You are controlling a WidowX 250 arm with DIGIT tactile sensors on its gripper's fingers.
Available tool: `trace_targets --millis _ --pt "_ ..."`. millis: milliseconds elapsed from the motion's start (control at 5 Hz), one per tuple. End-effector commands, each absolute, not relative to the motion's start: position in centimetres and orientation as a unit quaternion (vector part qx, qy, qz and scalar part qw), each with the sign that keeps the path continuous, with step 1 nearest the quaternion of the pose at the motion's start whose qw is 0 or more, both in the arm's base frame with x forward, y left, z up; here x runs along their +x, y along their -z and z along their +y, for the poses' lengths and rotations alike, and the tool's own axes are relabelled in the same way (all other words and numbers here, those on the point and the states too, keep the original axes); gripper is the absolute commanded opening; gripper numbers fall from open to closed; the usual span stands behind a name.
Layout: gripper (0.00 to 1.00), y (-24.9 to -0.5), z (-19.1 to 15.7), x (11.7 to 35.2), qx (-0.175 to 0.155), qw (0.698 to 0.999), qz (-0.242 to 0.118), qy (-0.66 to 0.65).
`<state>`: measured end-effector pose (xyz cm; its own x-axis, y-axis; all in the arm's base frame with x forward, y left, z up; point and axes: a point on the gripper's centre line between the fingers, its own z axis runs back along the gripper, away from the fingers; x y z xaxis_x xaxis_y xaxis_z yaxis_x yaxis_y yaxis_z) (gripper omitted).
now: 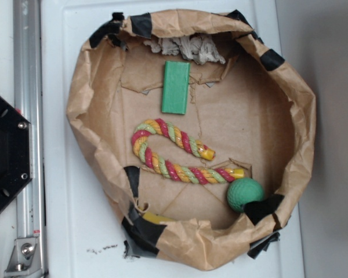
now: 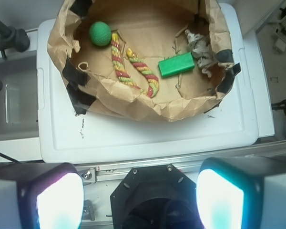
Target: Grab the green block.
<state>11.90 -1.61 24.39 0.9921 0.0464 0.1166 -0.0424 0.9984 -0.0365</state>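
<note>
Exterior: green block (image 1: 176,87) inside paper bin (image 1: 301,110)

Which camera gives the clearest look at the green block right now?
The exterior view: the green block lies flat, seen from straight above, unobstructed, near the shredded paper. The wrist view shows it smaller and farther off, past the tool's fingers.

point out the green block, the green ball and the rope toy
green block (image 1: 175,87), exterior view, middle of its flat top face
green ball (image 1: 244,194), exterior view, centre of its dimpled surface
rope toy (image 1: 175,171), exterior view, on the lower strand
</note>
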Motion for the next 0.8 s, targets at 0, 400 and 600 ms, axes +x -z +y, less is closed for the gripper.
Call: trace_targets --millis 0,400,600 --pt "1.00 -24.4 -1.6 11.9 -0.017 0.998 -0.059 -0.022" --pt "1.00 -22.2 -0.8 19.9 -0.050 0.981 -0.074 -0.173" --pt "1.00 -18.9 0.0 23.8 -0.069 0.948 -0.097 -0.294"
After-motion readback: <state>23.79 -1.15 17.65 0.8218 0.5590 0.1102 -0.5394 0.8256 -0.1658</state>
